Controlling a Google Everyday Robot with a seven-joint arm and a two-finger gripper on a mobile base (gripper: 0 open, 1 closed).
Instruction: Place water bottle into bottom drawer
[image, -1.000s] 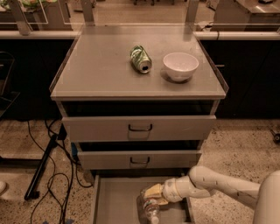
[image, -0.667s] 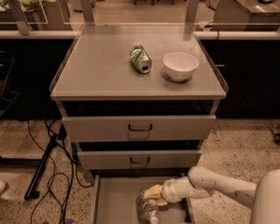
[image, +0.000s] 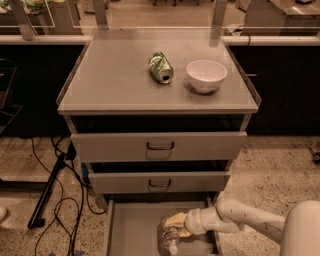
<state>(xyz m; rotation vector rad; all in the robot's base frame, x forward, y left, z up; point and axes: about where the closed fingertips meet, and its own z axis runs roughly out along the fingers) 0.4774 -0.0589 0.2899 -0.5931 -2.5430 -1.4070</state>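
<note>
One bottle (image: 170, 239) in jaws, bottom drawer (image: 135, 225)

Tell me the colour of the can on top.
Green can, camera view; gripper at water bottle in bottom drawer.

The camera view holds 1 grey cabinet (image: 115, 75) with 3 drawers: 1 top drawer (image: 210, 146), 1 middle drawer (image: 205, 182) and 1 bottom drawer (image: 132, 225), the last standing pulled out. There are 2 dark loop handles (image: 160, 146), 1 on each upper drawer. On the cabinet top lie 2 things: 1 green soda can (image: 160, 67) and 1 white bowl (image: 206, 75). There is 1 water bottle (image: 167, 240), and 1 arm (image: 245, 217) with 1 gripper (image: 174, 225), down over the bottom drawer at the bottle. The floor cables at the left cannot be counted.
</note>
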